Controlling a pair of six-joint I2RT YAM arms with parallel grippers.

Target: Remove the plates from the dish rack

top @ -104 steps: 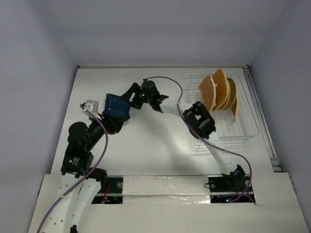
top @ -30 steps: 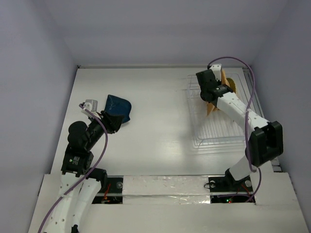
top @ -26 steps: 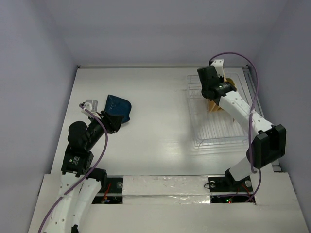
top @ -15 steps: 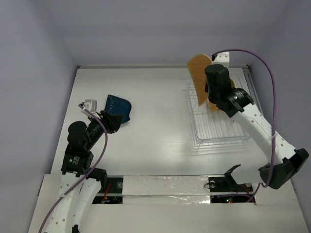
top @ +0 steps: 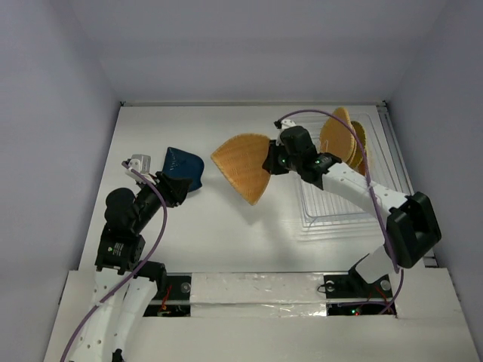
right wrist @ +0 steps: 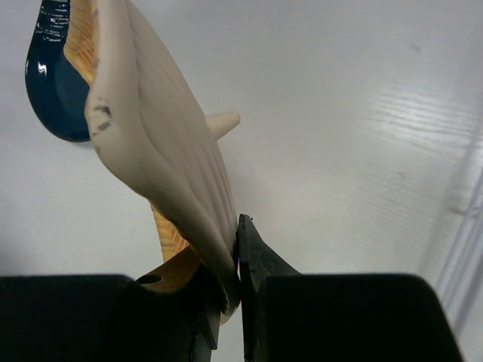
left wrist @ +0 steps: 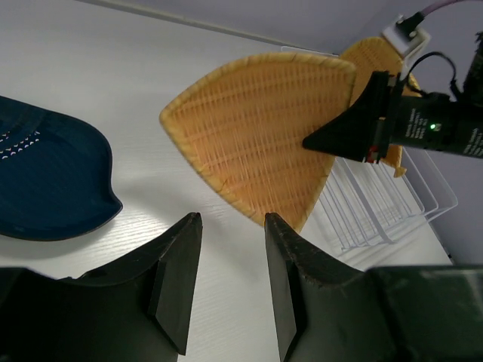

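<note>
Has pulled one orange plate (top: 243,167) out of the dish rack (top: 355,211) within the last half second and swung it left, out over the open surface (top: 226,241) between the rack and the dark blue plate (top: 183,168). Pinches it by the rim in the right gripper (top: 273,161), clamped hard on the edge as the right wrist view shows. Carries it tilted on edge and, by the look of it, in the air rather than touching down. Leaves the other orange plates (top: 341,136) standing upright at the far end of the rack, so amounts to one more unloading half done with several to follow. Finds the blue one already lying on the surface at left. Reaches across with the right arm, elbow bent out by the rack's right side, forearm running back leftward over the rack, wrist turned so the tips point left. Holds the left arm folded near its base, left gripper (left wrist: 230,226) parted and empty, just beside the blue plate and facing the incoming orange one. Probably calls next for lowering the plate and laying it flat near the blue one.
</note>
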